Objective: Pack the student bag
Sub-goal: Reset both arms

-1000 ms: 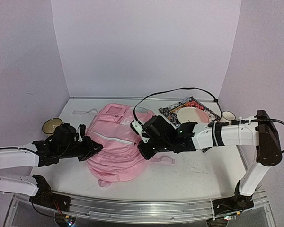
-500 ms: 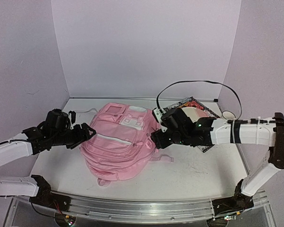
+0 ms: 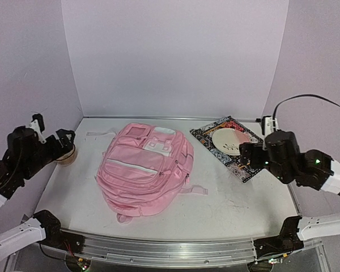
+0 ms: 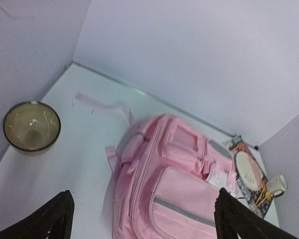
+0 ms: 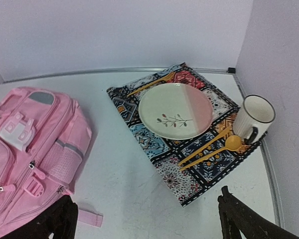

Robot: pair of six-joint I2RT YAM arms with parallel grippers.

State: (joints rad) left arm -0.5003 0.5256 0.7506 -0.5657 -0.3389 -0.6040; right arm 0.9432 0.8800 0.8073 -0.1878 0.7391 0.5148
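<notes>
Two jaws wide open, pink bag flat between them

Both of my grippers hang released above the table [image 3: 226, 209], holding nothing.

My left gripper [image 4: 145, 219] is raised at the left edge, fingers spread as far as they go. Below it a brown-rimmed bowl [image 4: 31, 126] stands upright near the left wall; from the top camera my finger overlaps it, and I cannot tell whether they touch. A pale strap [image 4: 102, 104] trails over the bare table, from the bag's far corner toward that wall.

The student bag [image 3: 144, 173] lies flat, left of centre, front pockets up, with its white zipper lines running across it. A white buckle [image 5: 15, 130] sits on its far right part, and a short pink strap end pokes out along its right side. Neither gripper touches the bag; it lies well apart from both.

Right of the bag, with a strip of bare table between, a patterned placemat [image 5: 209, 172] lies askew. A cream and pink plate [image 5: 175, 110] rests on its middle. A yellow utensil [image 5: 149, 85] shows at the plate's far edge, perhaps a fork, partly hidden. A yellow spoon [image 5: 212, 147] lies just beside the plate's near right, and a white mug [image 5: 254, 118] stands upright on the mat's right corner.

My right gripper [image 5: 149, 219] is raised over the mat's near right side, fingers parted wide.
</notes>
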